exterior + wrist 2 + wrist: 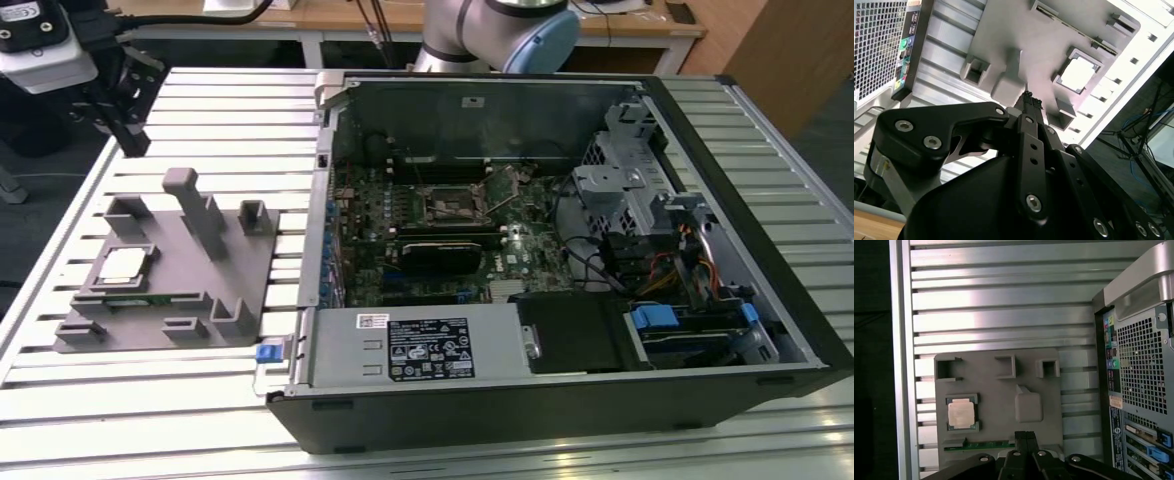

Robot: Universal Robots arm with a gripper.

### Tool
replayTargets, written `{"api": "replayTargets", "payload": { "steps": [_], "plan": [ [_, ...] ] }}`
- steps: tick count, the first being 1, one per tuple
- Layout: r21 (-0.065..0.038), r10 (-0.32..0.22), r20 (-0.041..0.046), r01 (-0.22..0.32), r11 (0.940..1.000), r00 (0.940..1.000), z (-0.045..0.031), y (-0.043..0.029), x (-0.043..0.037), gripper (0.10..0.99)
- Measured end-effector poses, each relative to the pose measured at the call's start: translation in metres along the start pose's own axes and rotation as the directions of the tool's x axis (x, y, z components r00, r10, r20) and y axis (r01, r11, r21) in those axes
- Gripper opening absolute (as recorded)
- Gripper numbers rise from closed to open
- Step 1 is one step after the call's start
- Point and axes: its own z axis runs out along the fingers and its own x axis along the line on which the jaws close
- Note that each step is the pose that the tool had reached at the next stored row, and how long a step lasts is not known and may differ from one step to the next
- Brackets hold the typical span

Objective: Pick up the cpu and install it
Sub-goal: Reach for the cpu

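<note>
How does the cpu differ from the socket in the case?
The cpu has a pale silvery top; the socket is dark with a black frame. The cpu lies in a pocket of the grey holder on the table, outside the case; the socket sits on the motherboard inside the open case. Both are square and lie flat.

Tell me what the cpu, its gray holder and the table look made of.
The cpu: silvery metal lid, soft sheen, darker rim. The gray holder: probably plastic, dull uniform gray. The table: likely aluminium, bright ribbed slats with glare.
</note>
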Motion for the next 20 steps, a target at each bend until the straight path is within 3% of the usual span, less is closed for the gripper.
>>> {"api": "replayTargets", "payload": {
  "steps": [8, 20],
  "plan": [
    [0.0, 0.0, -0.0007, 0.0, 1.0, 1.0, 0.0008, -0.0013, 0.0162, 0.106],
    [0.0, 0.0, -0.0023, 0.0, 1.0, 1.0, 0.0023, -0.0038, 0.0483, 0.106]
  ]
}}
